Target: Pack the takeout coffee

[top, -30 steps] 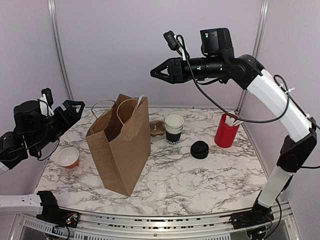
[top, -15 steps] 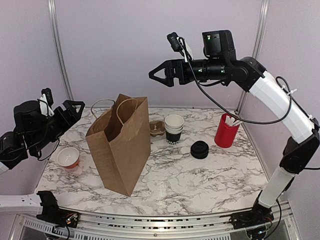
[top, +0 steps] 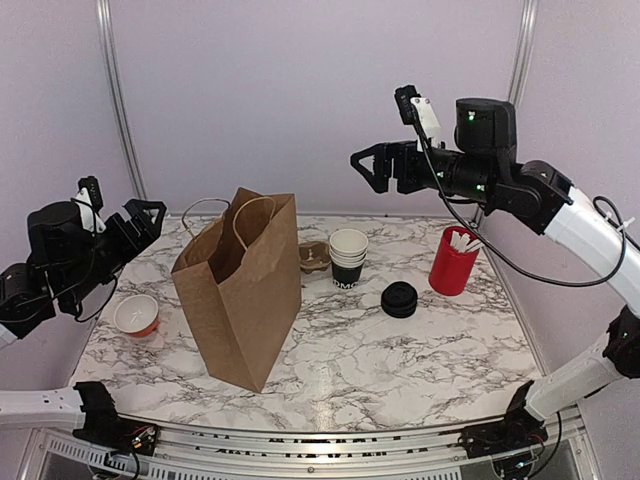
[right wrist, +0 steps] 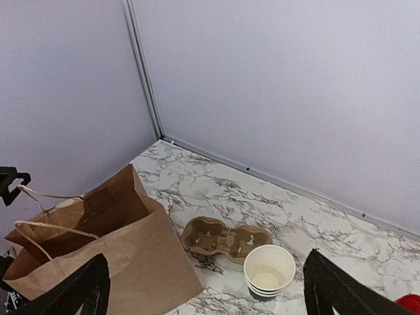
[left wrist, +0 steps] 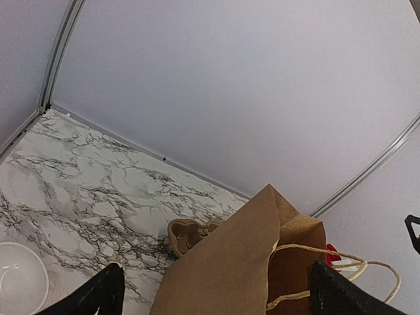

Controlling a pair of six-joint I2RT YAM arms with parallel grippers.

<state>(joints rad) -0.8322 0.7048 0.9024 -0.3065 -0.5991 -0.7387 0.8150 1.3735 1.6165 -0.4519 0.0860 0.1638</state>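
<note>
A stack of black paper cups (top: 348, 258) with white lettering stands lidless behind the bag, white inside (right wrist: 269, 269). The brown paper bag (top: 240, 290) stands open at centre left. My right gripper (top: 362, 168) hangs open and empty, high above the cups and right of the bag. In its wrist view the right gripper (right wrist: 210, 292) frames the bag (right wrist: 98, 243) and the cups far below. My left gripper (top: 150, 215) is open and empty in the air left of the bag. Seen from its wrist, the left gripper (left wrist: 216, 298) looks over the bag's top edge (left wrist: 249, 262).
A brown cardboard cup carrier (top: 314, 257) lies beside the cups, between them and the bag. A stack of black lids (top: 399, 299) sits right of centre. A red cup of white stirrers (top: 453, 262) stands at right. A small white cup (top: 135, 315) sits at left.
My right arm has drawn back to the right, away from above the bag, and its jaws have opened wide. The left arm has stayed put.
</note>
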